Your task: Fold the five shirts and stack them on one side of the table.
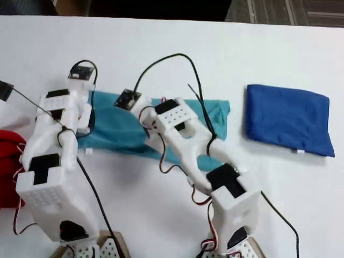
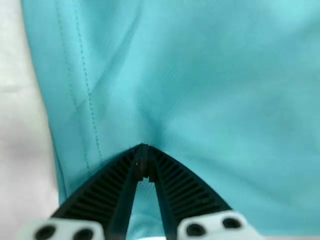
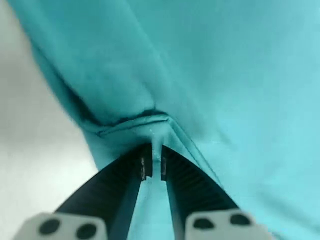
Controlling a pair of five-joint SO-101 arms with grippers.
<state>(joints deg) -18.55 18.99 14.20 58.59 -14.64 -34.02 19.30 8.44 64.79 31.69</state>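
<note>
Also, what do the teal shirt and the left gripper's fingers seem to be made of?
The teal shirt: thin woven or knit cloth, matte; it shows a stitched seam and soft creases. Which fibre, I cannot tell.
The left gripper's fingers: hard black plastic, matte, likely 3D-printed, judging by the fine ribbed lines.

**Shirts in a row**

The long shirt [image 1: 115, 129] lies across the middle of the table [image 1: 215, 48] under both arms. The left gripper [image 2: 143, 172] pinches its left end, the right gripper [image 3: 156, 167] its middle. A folded shirt [image 1: 286, 119] lies apart to the right, and a bunched shirt [image 1: 8, 161] lies at the left edge.
</note>
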